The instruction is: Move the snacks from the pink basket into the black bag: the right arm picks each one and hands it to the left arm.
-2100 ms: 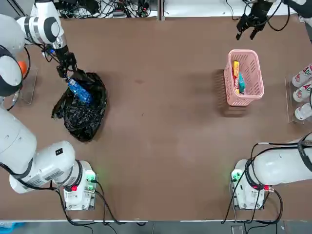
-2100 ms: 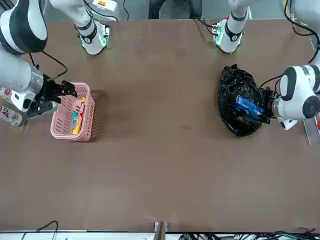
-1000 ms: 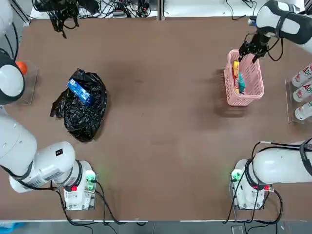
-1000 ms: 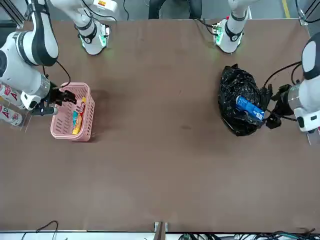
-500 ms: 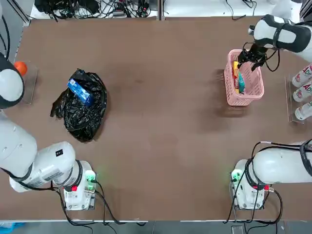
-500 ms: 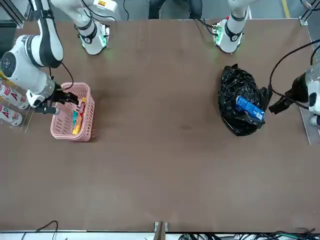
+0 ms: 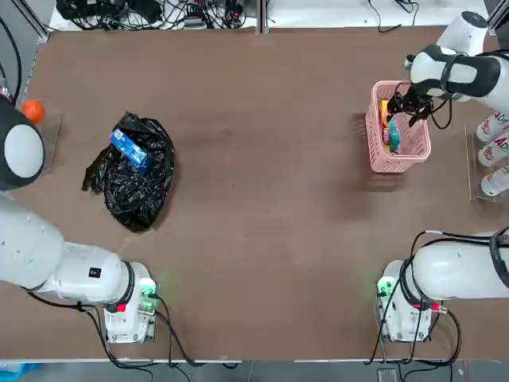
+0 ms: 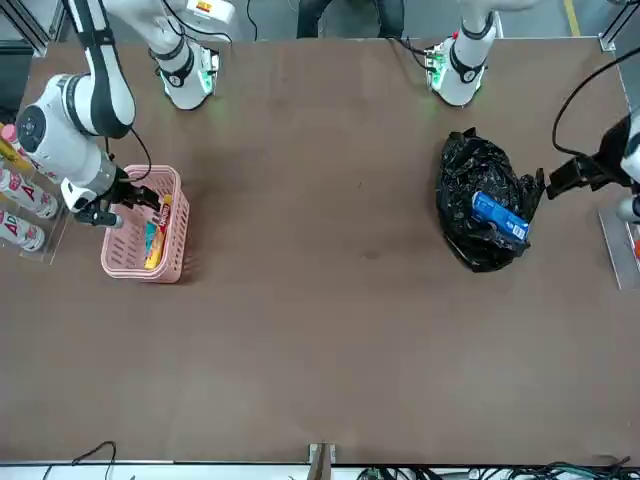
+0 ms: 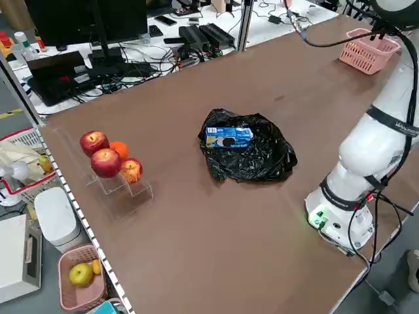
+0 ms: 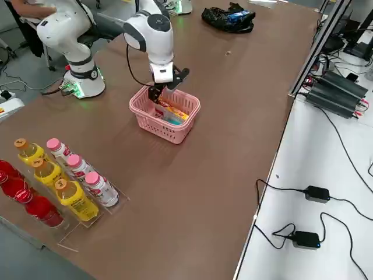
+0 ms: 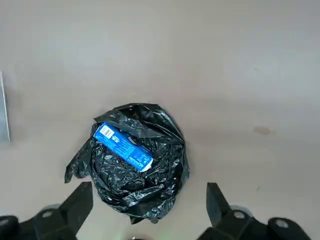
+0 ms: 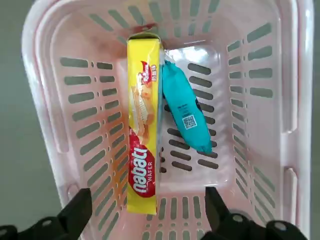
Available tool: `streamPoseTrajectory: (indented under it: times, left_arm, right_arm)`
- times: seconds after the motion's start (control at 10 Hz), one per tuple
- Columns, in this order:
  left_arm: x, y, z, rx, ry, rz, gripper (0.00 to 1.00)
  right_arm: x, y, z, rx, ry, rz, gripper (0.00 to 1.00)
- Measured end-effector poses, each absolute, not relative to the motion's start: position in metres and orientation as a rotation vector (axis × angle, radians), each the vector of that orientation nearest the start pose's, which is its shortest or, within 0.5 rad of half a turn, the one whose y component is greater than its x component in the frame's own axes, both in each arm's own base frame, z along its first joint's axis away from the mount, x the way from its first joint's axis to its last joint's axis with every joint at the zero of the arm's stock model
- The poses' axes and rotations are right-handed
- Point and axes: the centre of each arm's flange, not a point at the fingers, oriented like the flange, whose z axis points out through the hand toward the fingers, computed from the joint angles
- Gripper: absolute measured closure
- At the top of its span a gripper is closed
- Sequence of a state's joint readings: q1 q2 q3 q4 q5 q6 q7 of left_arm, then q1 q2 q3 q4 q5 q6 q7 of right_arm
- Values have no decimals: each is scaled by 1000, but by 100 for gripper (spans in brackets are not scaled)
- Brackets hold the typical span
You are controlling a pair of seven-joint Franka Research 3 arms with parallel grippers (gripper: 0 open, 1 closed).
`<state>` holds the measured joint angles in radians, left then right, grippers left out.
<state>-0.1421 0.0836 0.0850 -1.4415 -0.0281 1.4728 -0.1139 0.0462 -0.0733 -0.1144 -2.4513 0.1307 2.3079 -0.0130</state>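
The right gripper [image 7: 410, 110] hangs over the pink basket [image 7: 418, 142] near the far right part of the brown desk [image 7: 262, 199], its fingers [image 12: 75, 212] spread wide with nothing between them. Seen from its wrist, the basket fills the picture: a long yellow packet [image 12: 142, 160] with a red logo lies along the floor of the basket, and a small teal packet [image 12: 183, 114] lies just beside it, touching its edge (both flat, neither one gripped). From the front, the gripper's dark fingers sit at the basket's rim on the side toward the white bottles [image 8: 22, 210] that stand in a clear rack at the desk's edge. The black bag [image 7: 134, 179] rests crumpled on the left half of the desk, well apart from the basket, and the blue packet [image 7: 130, 149] lies on top of its folds, fully showing rather than tucked inside. The left gripper [image 11: 147, 212] is raised well above the bag, looking down on it, with its fingers [image 11: 75, 210] held apart and empty; in the front view its dark end [image 8: 575, 175] shows beside the bag toward the desk's edge. In the left side view, red and orange fruits [image 9: 108, 160] stand on a clear stand near the desk's edge.
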Motion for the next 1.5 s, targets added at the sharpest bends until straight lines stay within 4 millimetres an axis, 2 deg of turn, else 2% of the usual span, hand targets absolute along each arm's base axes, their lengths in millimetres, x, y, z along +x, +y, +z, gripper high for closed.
streamPoseTrajectory:
  times: [0.3,0.5,0.6,0.7,1.1,1.5]
  left_arm:
    - [561,-69,640,-3163,-37,62,0]
    - [546,-94,662,-3187,-29,6,0]
    - [541,-93,672,-3192,-33,-23,0]
    - [541,-89,674,-3193,-46,-24,0]
    - [561,-87,639,-3188,-55,76,0]
    - [564,-81,638,-3189,-73,73,0]
  right_arm:
    - [455,-30,307,-3034,235,57,1]
    - [448,-30,297,-3038,241,46,4]
    - [446,-30,295,-3038,243,46,5]
    - [445,-30,293,-3038,246,46,6]
    - [441,-29,284,-3018,287,69,7]
    - [442,-27,269,-3014,304,77,11]
